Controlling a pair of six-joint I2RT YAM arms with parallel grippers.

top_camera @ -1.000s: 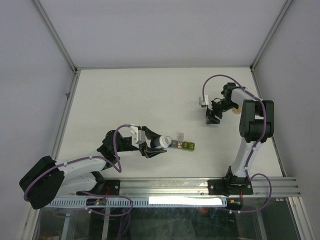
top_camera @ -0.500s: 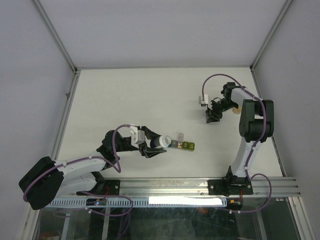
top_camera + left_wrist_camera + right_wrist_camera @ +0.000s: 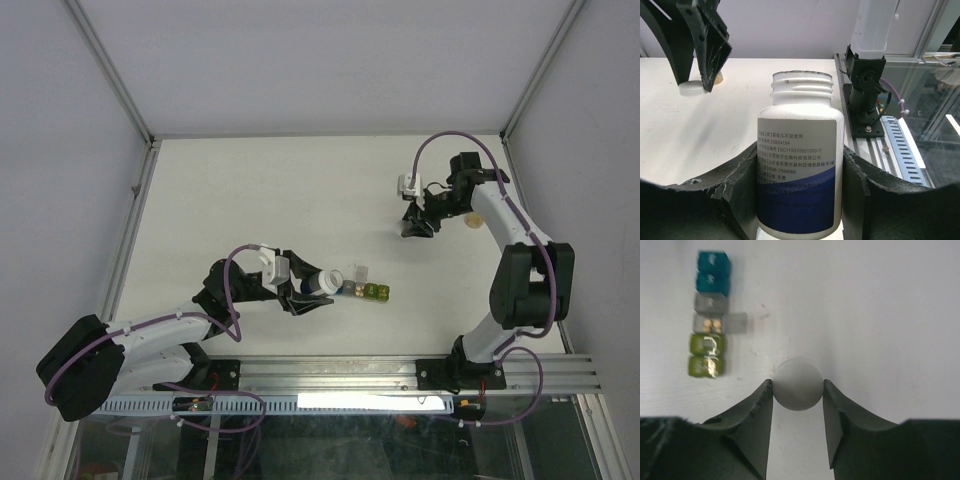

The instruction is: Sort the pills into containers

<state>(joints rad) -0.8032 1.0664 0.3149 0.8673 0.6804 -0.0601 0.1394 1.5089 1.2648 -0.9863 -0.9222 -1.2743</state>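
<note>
Step in hand looks like recapping. The left tool is clamped round an uncapped white pill bottle, tipped w/ its mouth just beside the containers, a coloured strip on the tabletop. One compartment is open w/ tan pills inside. The right tool, part closed, pinches the white cap, well apart. Next prob. needs the cap put back on the bottle mouth.

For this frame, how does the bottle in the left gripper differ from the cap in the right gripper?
The white bottle is tall with a printed label; the white cap is a small plain disc. The bottle lies tipped in the left gripper, its open threaded mouth close to the pill strip; the cap sits in the right gripper, well away from the strip. Both are white, each pinched from two sides.
</note>
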